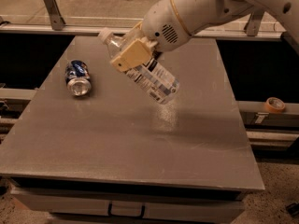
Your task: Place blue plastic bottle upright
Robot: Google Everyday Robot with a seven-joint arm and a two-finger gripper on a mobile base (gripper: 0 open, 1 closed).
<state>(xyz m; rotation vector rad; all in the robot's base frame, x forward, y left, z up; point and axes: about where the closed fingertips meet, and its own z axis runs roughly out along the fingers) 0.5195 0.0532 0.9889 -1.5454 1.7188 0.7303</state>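
Note:
The blue plastic bottle [152, 80] is clear with a white cap at its upper left end and a white label. It hangs tilted above the middle of the grey table [131, 139], cap up-left, base down-right. My gripper [133, 55] is shut on the bottle's upper body, with a tan finger pad [132, 54] across its near side. The white arm reaches in from the upper right.
A blue metal can [77, 77] lies on its side at the table's left. A roll of tape [274, 104] sits on a rail to the right. A metal rail runs behind the table's far edge.

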